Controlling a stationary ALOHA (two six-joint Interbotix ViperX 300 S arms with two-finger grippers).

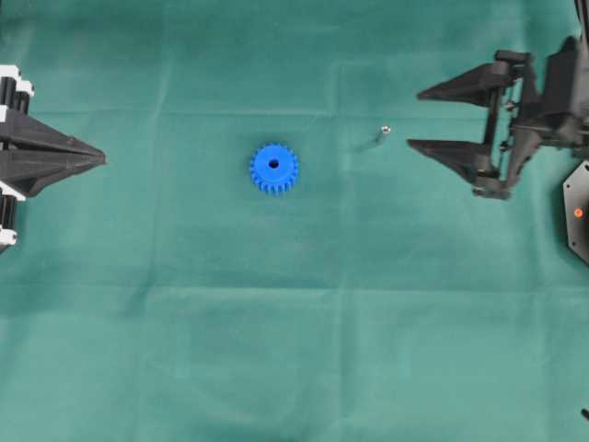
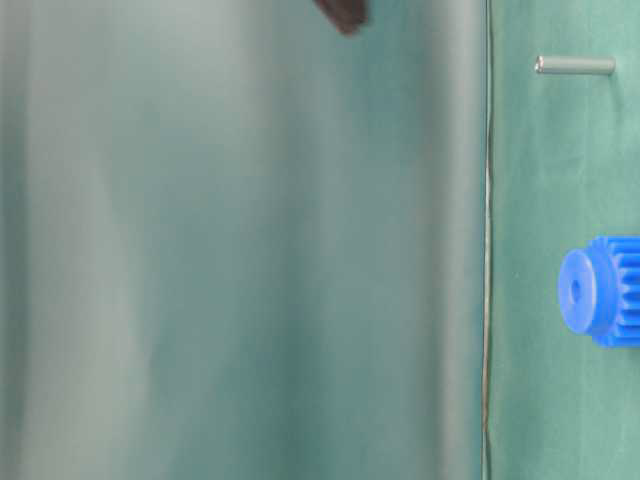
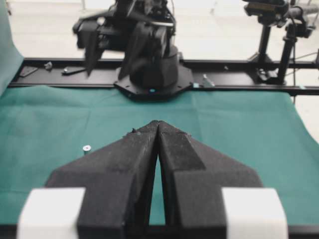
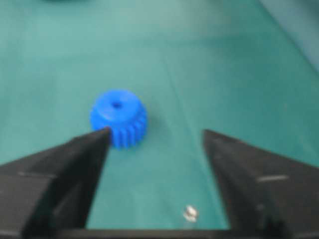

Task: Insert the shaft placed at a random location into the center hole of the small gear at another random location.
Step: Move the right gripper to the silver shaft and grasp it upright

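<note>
— Grey metal, the shaft [image 1: 381,135] stood upright on the green tabletop [image 1: 184,350], well apart from the small gear [image 1: 273,168] and nearer my right side.

— And your fingers?

— My right fingers [image 1: 414,118] were spread wide, tips pointing at the shaft just beyond them. My left fingers [image 1: 99,161] were pressed together, empty, well beyond the gear.

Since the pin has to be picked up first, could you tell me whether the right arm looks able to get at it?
Probably yes: the right pincer is open, the pin lies just ahead on bare cloth, and the gear sits well beyond.
</note>
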